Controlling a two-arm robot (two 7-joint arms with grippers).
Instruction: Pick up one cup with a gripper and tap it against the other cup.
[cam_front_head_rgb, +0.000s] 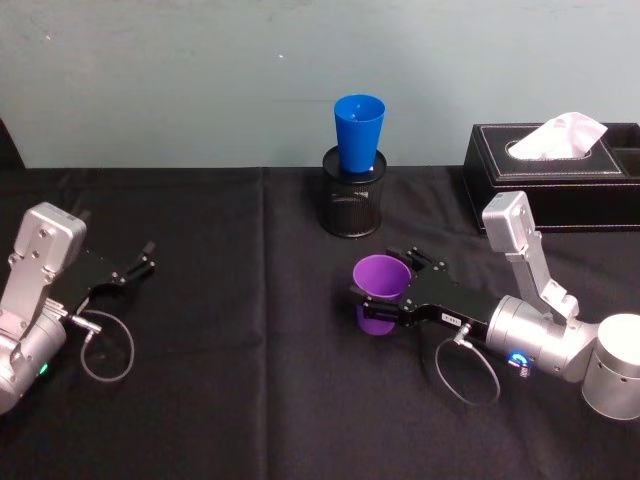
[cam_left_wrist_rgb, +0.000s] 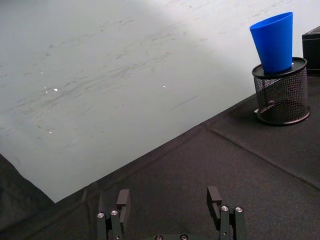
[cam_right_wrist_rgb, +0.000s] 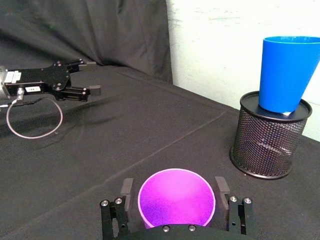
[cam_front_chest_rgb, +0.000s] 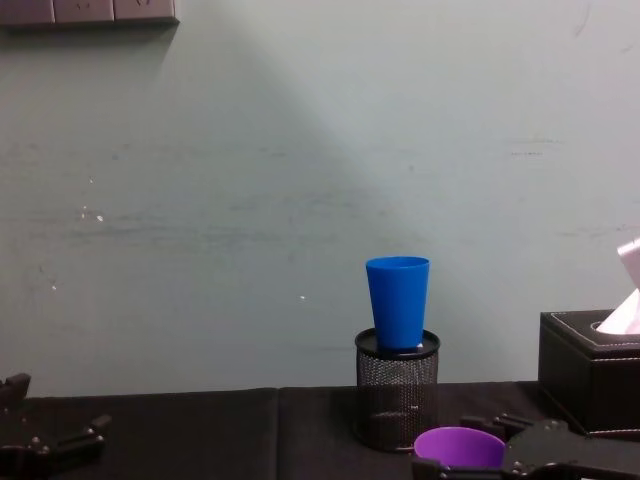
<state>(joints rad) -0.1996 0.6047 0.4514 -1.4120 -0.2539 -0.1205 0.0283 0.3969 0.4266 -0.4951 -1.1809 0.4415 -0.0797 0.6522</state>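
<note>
The purple cup (cam_front_head_rgb: 380, 292) stands upright between the fingers of my right gripper (cam_front_head_rgb: 386, 282), which is open around it just below the rim. In the right wrist view its open mouth (cam_right_wrist_rgb: 175, 204) sits between the two fingers (cam_right_wrist_rgb: 221, 188). Its base touches the cloth. The blue cup (cam_front_head_rgb: 359, 130) stands upright on an upturned black mesh pen holder (cam_front_head_rgb: 352, 200), behind and slightly left of the purple cup, a gap apart. My left gripper (cam_front_head_rgb: 140, 263) rests open at the table's left, with nothing between its fingers (cam_left_wrist_rgb: 123, 204).
A black tissue box (cam_front_head_rgb: 560, 172) with a white tissue stands at the back right, beside the mesh holder. Black cloth covers the table, and a pale wall rises right behind the blue cup (cam_front_chest_rgb: 398, 300).
</note>
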